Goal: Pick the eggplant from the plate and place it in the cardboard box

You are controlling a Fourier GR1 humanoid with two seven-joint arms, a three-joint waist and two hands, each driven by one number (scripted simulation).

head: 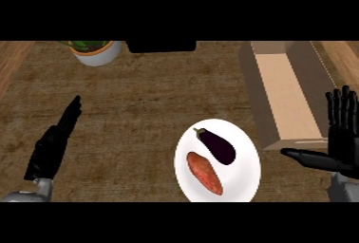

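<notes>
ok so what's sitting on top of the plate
On the white plate lie a dark purple eggplant and an orange sweet potato, close side by side. Only the plate surface directly beneath them is covered; nothing else shows there.

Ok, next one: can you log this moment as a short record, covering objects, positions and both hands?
eggplant: lying on the plate, no hand on it
orange vegetable: same plate, nearer the robot than the eggplant
cardboard box: open top, right of the plate
left hand: open, at the view's left, holding nothing
right hand: open, at the right edge beside the box
potted plant: far left of the counter
task state: eggplant not yet picked
</notes>
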